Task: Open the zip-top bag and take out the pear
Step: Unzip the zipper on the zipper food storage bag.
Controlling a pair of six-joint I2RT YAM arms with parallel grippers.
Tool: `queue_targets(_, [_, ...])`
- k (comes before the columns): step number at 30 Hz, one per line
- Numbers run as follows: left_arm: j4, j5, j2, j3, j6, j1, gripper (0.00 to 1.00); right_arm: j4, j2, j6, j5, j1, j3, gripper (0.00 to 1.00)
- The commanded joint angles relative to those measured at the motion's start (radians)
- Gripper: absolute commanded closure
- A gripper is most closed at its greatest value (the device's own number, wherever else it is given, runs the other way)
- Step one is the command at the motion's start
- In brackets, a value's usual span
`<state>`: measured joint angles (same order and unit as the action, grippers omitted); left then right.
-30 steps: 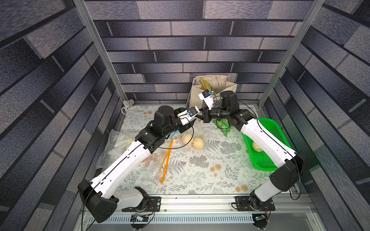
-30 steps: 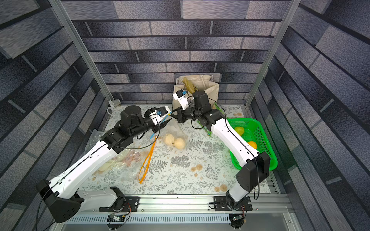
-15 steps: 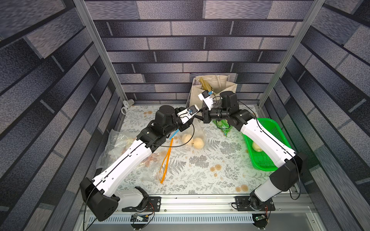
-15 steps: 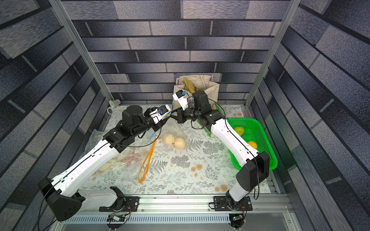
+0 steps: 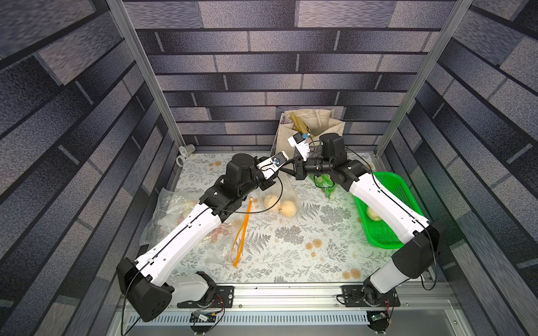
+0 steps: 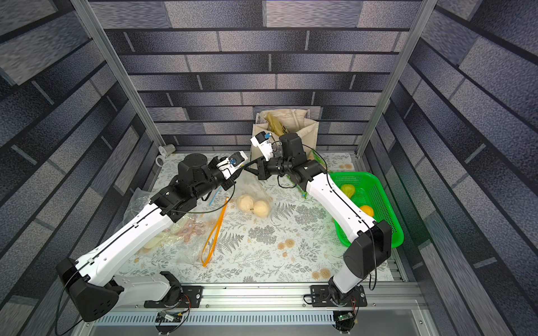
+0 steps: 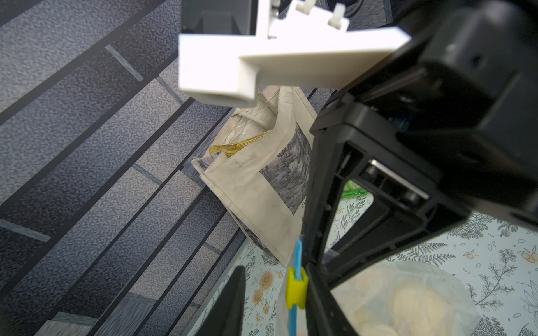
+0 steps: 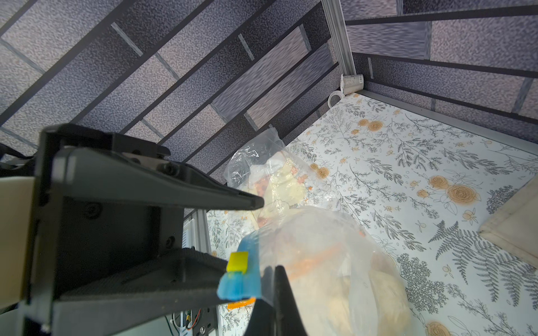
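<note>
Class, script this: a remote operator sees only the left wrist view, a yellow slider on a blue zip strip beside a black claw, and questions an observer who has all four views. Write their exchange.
Operator: How much fruit is in the bag?
Observer: In both top views the zip-top bag holds two pale fruits.
Operator: Any container around?
Observer: A green basket stands by the right arm.
Operator: Other clutter?
Observer: A second clear bag, orange-zipped, lies by the left arm.
</note>
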<state>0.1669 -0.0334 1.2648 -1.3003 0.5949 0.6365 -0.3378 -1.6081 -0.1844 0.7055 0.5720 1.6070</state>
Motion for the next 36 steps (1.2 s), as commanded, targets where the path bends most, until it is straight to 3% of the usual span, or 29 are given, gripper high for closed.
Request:
queue_targets(1, [0.001, -0.011, 0.004, 0.000, 0.011, 0.004, 0.65, 0.033, 0.017, -0.011, 0.023, 0.009, -0.007, 1.00])
queue_targets(8, [0.026, -0.034, 0.010, -0.016, 0.017, 0.005, 0.85, 0.034, 0.017, -0.013, 0.028, 0.007, -0.012, 1.00])
queue_targets(16, [0.068, -0.070, 0.010, -0.034, 0.024, 0.001, 0.97, 0.010, 0.012, 0.018, 0.015, 0.008, -0.006, 1.00])
queue_targets(18, [0.091, -0.084, 0.015, -0.047, 0.025, -0.002, 1.00, -0.013, 0.016, 0.052, -0.002, 0.008, 0.003, 0.92])
queue_targets(21, [0.136, -0.114, 0.029, -0.077, 0.027, -0.008, 1.00, -0.046, 0.024, 0.106, -0.015, 0.008, 0.023, 0.79])
queue_targets(27, [0.232, -0.168, 0.057, -0.145, 0.036, -0.021, 1.00, -0.107, 0.065, 0.262, -0.032, 0.008, 0.034, 0.80])
queue_targets(36, [0.422, -0.254, 0.112, -0.273, 0.078, -0.057, 1.00, -0.147, 0.166, 0.566, 0.050, 0.008, -0.050, 0.80])
